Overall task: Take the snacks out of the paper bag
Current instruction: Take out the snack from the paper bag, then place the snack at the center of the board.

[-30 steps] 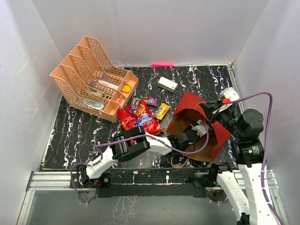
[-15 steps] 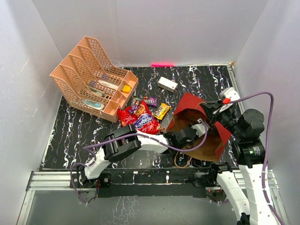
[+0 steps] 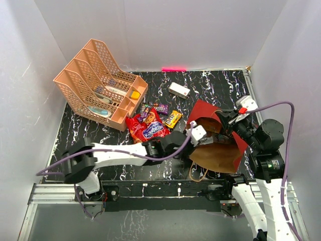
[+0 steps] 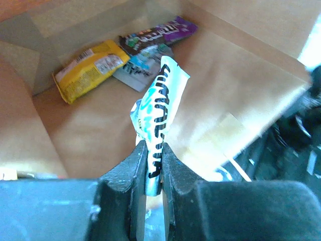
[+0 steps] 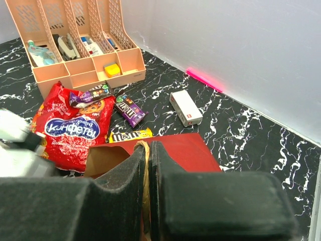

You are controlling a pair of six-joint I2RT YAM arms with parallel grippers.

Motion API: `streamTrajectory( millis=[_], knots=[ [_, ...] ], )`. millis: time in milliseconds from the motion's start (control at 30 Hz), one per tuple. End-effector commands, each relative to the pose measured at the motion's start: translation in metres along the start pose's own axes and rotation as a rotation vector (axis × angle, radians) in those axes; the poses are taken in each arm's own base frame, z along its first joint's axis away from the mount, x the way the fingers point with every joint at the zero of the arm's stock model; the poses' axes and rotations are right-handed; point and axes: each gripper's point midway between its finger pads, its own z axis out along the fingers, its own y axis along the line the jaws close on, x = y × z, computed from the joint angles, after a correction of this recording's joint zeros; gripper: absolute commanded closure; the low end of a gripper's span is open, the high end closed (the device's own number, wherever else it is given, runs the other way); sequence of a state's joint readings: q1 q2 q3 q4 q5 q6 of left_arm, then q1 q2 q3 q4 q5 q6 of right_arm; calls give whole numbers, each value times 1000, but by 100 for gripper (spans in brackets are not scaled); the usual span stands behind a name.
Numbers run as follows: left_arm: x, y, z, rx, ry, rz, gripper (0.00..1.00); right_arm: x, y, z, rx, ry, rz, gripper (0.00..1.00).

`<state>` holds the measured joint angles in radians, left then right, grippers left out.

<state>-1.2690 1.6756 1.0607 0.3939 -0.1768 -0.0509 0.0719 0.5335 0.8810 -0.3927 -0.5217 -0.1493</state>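
Note:
The paper bag [image 3: 216,154] lies on its side at the right, red outside, brown inside. My right gripper [image 3: 224,122] is shut on its cord handle [image 5: 145,165] above the red wall [image 5: 175,148]. My left gripper [image 3: 199,136] is at the bag's mouth, shut [image 4: 154,150] on a white-blue candy packet [image 4: 159,110], held up over the brown floor [image 4: 225,75]. A yellow packet [image 4: 90,68] and a purple packet [image 4: 156,36] lie deep inside. The red chip bag [image 3: 150,129], a purple packet [image 3: 160,108] and a yellow packet [image 3: 172,119] lie on the table left of the bag.
A peach mesh file rack [image 3: 100,85] stands at the back left. A small white box [image 3: 179,90] lies behind the bag. White walls close the table in on three sides.
My left arm has stretched out low to the left and its gripper has drawn back from deep in the bag to the mouth. The right gripper has kept hold of the handle.

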Motion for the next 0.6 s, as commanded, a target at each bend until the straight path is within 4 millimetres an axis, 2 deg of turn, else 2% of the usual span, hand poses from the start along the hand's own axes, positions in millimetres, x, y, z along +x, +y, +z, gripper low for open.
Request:
streamTrajectory(
  millis=[0,100,167,267,400,467,567],
  knots=[
    [-12,-23,-62,186,9,-18,97,-23,-6,-3,29,-59,-60,92],
    [-24,-16,-101,184,-8,-13,100,-22,-9,-3,42,-55,-68,92],
    [-33,3,-121,100,-22,-4,100,-22,-12,-3,61,-56,-74,92],
    [-50,44,-149,-87,-66,31,100,-25,-21,-5,114,-61,-76,92],
    [-57,97,-170,-350,-83,69,100,-27,-42,-8,236,-55,-41,92],
    [-54,123,-176,-478,-58,63,100,-27,-48,-11,277,-53,-29,92],
    [-44,151,-180,-605,-2,14,100,-28,-50,-14,298,-61,-20,92]
  ],
)
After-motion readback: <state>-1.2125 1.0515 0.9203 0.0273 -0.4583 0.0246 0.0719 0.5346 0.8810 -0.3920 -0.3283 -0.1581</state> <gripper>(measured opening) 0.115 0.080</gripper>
